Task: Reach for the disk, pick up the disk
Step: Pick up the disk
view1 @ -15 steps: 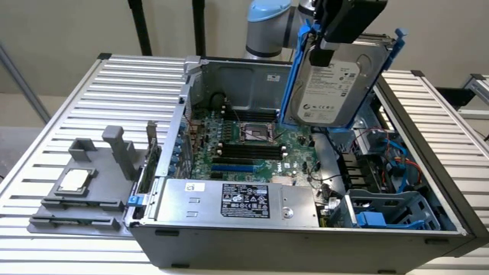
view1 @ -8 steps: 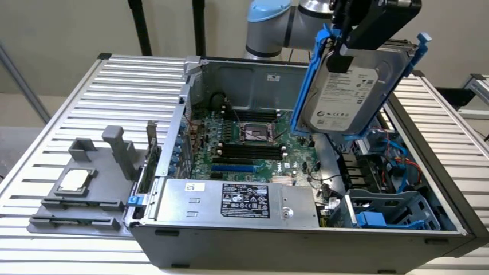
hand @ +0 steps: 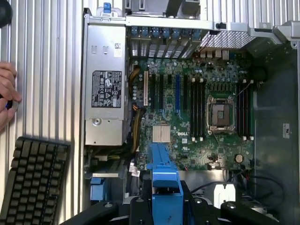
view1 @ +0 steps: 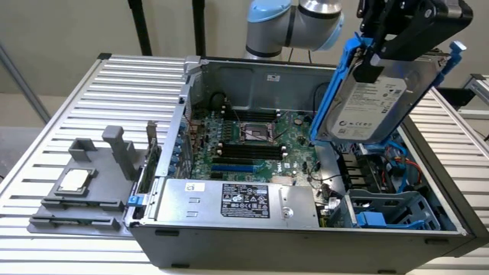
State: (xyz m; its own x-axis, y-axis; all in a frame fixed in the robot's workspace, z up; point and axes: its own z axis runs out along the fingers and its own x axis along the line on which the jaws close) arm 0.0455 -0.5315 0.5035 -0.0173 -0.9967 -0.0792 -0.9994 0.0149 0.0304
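The disk (view1: 370, 106), a silver-grey hard drive with a white label in a blue caddy, hangs tilted in the air above the open computer case, over the drive bay on the exterior view's right. My black gripper (view1: 376, 60) is shut on the disk's upper end. In the wrist view the blue caddy's edge (hand: 164, 180) sticks out between my gripper (hand: 165, 206) and its two dark fingers (hand: 140, 208), with the motherboard far beneath it.
The open grey case (view1: 229, 243) holds a green motherboard (view1: 252, 143), a silver power supply with a black label (view1: 237, 200) and blue drive bays (view1: 390, 215). A small silver chip (view1: 74, 180) lies on a grey fixture. A keyboard (hand: 30, 183) and a hand (hand: 5, 93) lie beside the case.
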